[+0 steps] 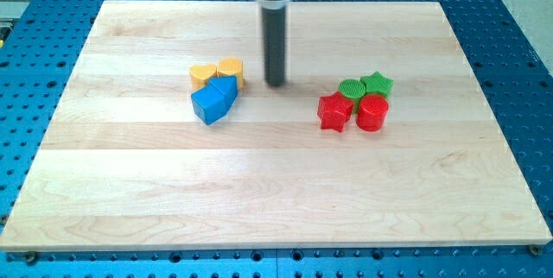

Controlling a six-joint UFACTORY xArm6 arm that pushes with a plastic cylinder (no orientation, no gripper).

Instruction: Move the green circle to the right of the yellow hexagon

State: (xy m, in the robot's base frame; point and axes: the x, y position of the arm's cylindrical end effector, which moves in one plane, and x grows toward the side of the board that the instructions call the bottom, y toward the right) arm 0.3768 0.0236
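Green circle (pixel 351 89) sits toward the surface's right edge in a tight cluster, touching the green star (pixel 378 84), red star (pixel 333 111) and red cylinder (pixel 372 112), well apart from the yellow hexagon (pixel 202 76), so the task looks not yet started. My tip (pixel 276 84) rests between the groups, just right of the yellow cylinder (pixel 230 71), touching no block; there is no gripper, only a rod. Wooden surface (pixel 276 192) on blue perforated base (pixel 518 71); two blue blocks (pixel 213 99) beside the yellows; the gap right of the hexagon is open.
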